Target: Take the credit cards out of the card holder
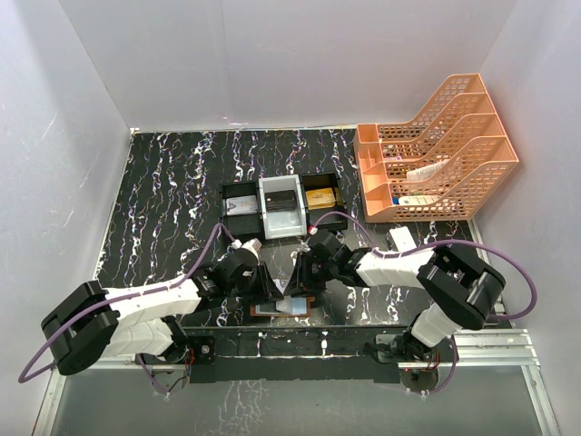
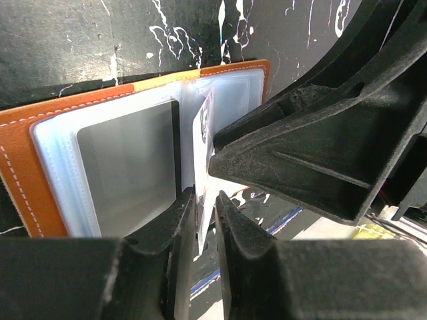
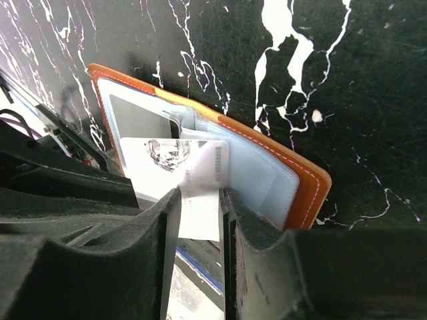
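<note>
The brown card holder [image 1: 289, 309] lies spread open near the table's front edge, pale pockets up [image 2: 20, 173] [image 3: 303, 180]. One pale credit card [image 2: 202, 150] [image 3: 167, 157] stands out of the holder near its fold. My left gripper [image 2: 204, 197] [image 1: 275, 291] straddles the card's lower edge, jaws slightly apart, a thin gap on one side. My right gripper [image 3: 200, 197] [image 1: 300, 277] faces the card's flat side, jaws apart with nothing between them. One of its fingers [image 2: 293, 153] touches the card. A grey card shape [image 2: 127, 167] shows inside a pocket.
A black-and-white compartment tray [image 1: 281, 204] with a white box and a gold block sits behind the arms. Orange mesh file racks [image 1: 436, 150] stand at the back right. A metal rail [image 1: 490, 341] runs along the near edge. Walls close in on both sides.
</note>
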Robot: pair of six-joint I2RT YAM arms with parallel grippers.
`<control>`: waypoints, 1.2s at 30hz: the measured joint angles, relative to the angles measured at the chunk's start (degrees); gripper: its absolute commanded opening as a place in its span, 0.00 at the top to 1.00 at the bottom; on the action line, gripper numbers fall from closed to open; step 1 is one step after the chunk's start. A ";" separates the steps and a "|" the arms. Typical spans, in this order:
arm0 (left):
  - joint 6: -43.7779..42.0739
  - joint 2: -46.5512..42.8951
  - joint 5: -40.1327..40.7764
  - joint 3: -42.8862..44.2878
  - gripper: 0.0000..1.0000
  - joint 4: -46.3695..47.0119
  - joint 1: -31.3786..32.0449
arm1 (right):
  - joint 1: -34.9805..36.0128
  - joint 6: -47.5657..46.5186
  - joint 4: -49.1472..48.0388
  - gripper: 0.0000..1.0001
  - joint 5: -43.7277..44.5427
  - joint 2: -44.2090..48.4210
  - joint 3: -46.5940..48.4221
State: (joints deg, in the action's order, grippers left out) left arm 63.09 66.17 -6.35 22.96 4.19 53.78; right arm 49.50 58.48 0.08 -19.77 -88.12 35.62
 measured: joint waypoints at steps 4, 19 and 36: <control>0.11 1.03 -0.57 0.00 0.99 1.07 0.00 | -0.02 0.31 -0.35 0.72 0.26 0.22 -0.28; -0.92 -12.59 8.44 2.32 1.00 -14.75 -0.15 | -0.55 -4.28 3.37 0.47 3.93 6.86 -0.15; -13.60 -22.27 -10.54 5.07 1.00 -18.32 -25.40 | -0.68 -2.67 -2.32 0.02 15.54 28.30 -4.35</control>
State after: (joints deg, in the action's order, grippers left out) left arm 49.50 43.90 -16.88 28.03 -14.13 28.38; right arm 48.82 55.81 -2.24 -4.23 -59.81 31.27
